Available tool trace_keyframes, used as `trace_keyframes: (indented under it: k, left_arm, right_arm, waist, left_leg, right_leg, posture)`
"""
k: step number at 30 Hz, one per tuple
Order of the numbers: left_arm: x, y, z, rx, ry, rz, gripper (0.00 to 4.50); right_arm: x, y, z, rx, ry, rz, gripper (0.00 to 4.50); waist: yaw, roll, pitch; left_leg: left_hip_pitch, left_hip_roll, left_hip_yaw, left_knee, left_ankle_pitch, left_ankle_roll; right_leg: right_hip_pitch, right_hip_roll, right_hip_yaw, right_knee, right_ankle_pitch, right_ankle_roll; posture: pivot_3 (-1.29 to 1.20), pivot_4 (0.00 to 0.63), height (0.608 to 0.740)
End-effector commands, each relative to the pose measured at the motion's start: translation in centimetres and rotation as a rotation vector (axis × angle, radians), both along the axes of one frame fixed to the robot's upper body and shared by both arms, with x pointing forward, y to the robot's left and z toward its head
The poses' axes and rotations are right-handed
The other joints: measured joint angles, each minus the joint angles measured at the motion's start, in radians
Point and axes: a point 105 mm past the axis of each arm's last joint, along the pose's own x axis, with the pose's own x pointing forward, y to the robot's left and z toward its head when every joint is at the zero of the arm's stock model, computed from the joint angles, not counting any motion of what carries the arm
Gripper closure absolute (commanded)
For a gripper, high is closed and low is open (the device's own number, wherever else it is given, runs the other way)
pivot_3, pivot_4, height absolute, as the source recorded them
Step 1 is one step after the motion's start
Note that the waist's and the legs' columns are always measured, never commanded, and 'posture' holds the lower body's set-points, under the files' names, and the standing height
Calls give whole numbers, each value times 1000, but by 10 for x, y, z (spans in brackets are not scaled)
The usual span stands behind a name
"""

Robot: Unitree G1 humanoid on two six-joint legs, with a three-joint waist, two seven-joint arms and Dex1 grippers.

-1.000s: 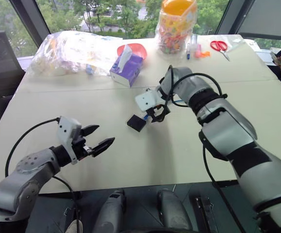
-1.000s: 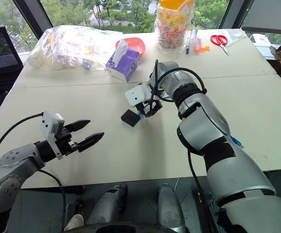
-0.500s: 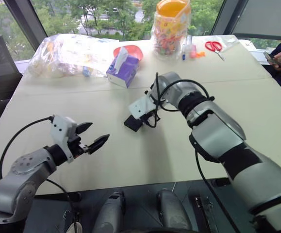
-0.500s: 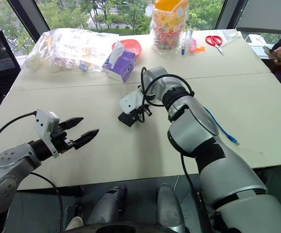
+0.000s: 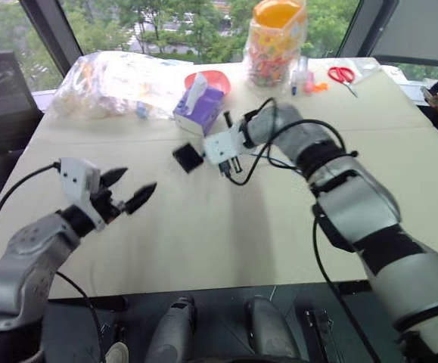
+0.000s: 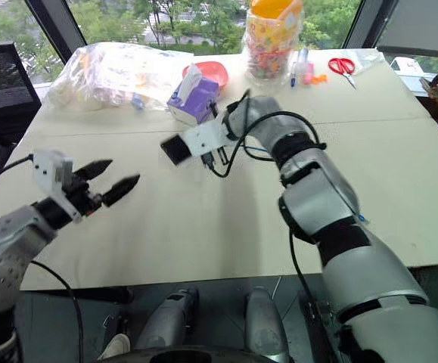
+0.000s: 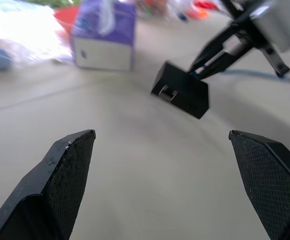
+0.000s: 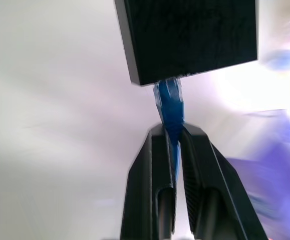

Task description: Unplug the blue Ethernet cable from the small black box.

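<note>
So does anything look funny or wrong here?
Yes: the small flat matte-black box hangs in the air off the table, dangling from the thin bright-blue Ethernet cable that the right gripper pinches, still plugged in.

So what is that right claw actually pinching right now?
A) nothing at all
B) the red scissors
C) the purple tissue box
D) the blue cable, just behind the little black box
D: the right gripper is shut on the blue Ethernet cable where it enters the small black box, which hangs from the cable clear of the table.
</note>
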Motion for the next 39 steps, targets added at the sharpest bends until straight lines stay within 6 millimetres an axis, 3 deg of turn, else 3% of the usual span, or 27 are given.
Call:
trace_keyframes:
  k: [1, 4, 7, 12, 18, 24, 32, 39]
  left_arm:
    - [14, -5, 13, -65, -30, -23, 0]
    - [28, -25, 23, -100, -34, -118, 0]
    - [35, -40, 29, -119, -27, -191, 0]
    - [27, -68, 31, -110, 24, -389, 0]
    - [25, -73, 33, -90, 36, -440, 0]
    - [34, -73, 42, -114, -8, -411, 0]
    - [33, -77, 40, -126, -8, -418, 0]
    - [34, -79, 33, -117, 10, -429, 1952]
  right_arm:
    - [-7, -7, 30, 318, -218, 10, 4472]
    - [-28, -25, 15, 411, -356, -22, 4472]
    - [-39, -29, 8, 437, -455, -89, 4472]
    - [-46, -30, 8, 435, -593, -181, 4472]
    - [-45, -29, 8, 431, -630, -223, 4472]
    - [-48, -23, -2, 398, -608, -189, 4472]
    - [-56, -18, -7, 376, -592, -138, 4472]
    - [-63, -14, -7, 371, -589, -108, 4500]
  waist:
    - [0, 0, 0]
    - [8, -1, 0]
    - [-1, -1, 0]
    - [-18, -1, 0]
    - [-10, -1, 0]
    - [0, -2, 0]
    - [0, -3, 1]
    - [1, -4, 1]
  left_leg:
    - [0, 0, 0, 0, 0, 0]
    - [0, 0, 0, 0, 0, 0]
    - [-1, -1, 1, 0, 0, 0]
    - [0, 0, 4, 0, 0, 0]
    - [0, 0, 4, 0, 0, 0]
    - [0, 0, 4, 0, 0, 0]
    - [0, 0, 4, 0, 0, 0]
    - [0, 0, 4, 0, 0, 0]
  right_leg:
    - [0, 0, 0, 0, 0, 0]
    - [0, 0, 0, 0, 1, 4]
    - [-1, -1, 1, 0, 1, 5]
    - [-2, -1, 3, 2, 2, 4]
    - [-1, -1, 3, 1, 0, 1]
    - [0, -1, 3, -1, 0, 1]
    - [0, -1, 3, -1, 0, 1]
    - [0, -1, 3, -1, 0, 1]
  posture:
    - [0, 150, 728]
    - [0, 150, 728]
    - [0, 150, 728]
    - [0, 150, 728]
    - [0, 150, 728]
    - [0, 150, 728]
    - [0, 150, 728]
    - [0, 150, 728]
